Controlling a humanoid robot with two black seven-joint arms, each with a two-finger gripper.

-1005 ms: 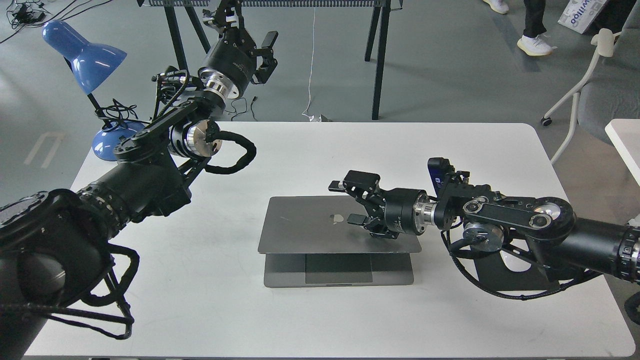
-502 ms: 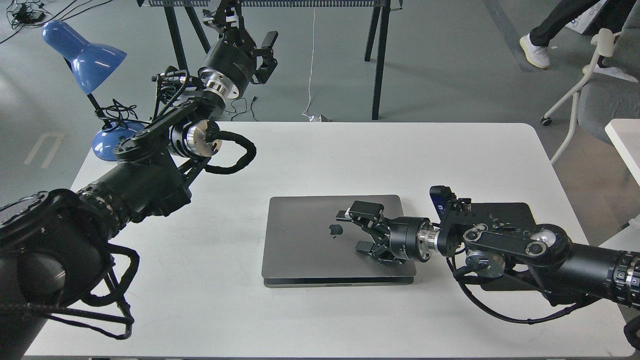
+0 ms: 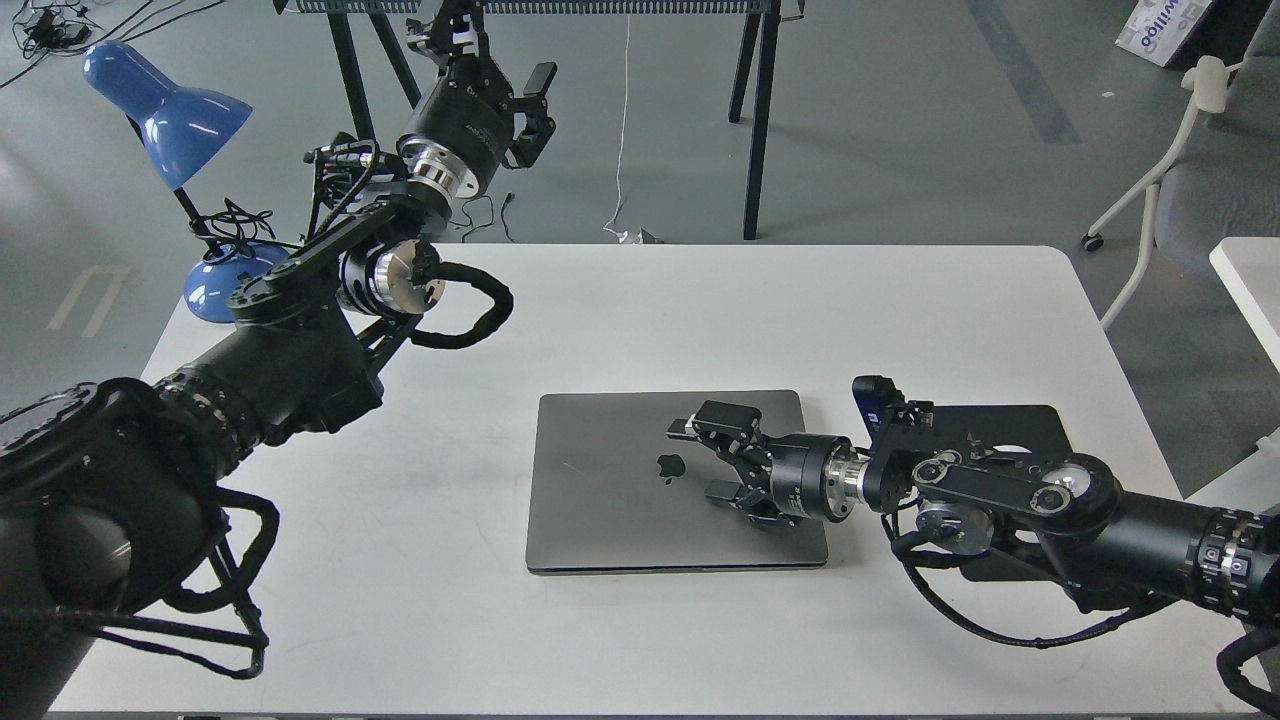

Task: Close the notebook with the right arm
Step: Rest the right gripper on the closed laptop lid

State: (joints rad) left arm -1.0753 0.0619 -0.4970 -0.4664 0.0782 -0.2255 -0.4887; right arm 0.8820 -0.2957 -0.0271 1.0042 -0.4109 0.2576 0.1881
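Observation:
The notebook (image 3: pixel 610 490), a slim space-grey laptop with a dark apple logo on its lid, lies shut and flat on the white table (image 3: pixel 640 320). My right gripper (image 3: pixel 705 460) is open and empty, with its fingers over the right half of the lid, just right of the logo. Whether it touches the lid I cannot tell. The right arm (image 3: pixel 1000 490) comes in from the right with a small blue module near the wrist. My left gripper (image 3: pixel 530 100) is open and empty, raised high beyond the table's far left edge.
A black mouse pad (image 3: pixel 1040 420) lies under the right arm. A blue desk lamp (image 3: pixel 165 115) stands at the far left corner. Black trestle legs (image 3: pixel 755 120) stand behind the table, and a grey chair (image 3: pixel 1200 190) and another white table (image 3: pixel 1250 280) stand to the right.
The lid came down from half open to fully shut, with my right gripper moving down on it. The left arm has not moved. A person's feet have left the background.

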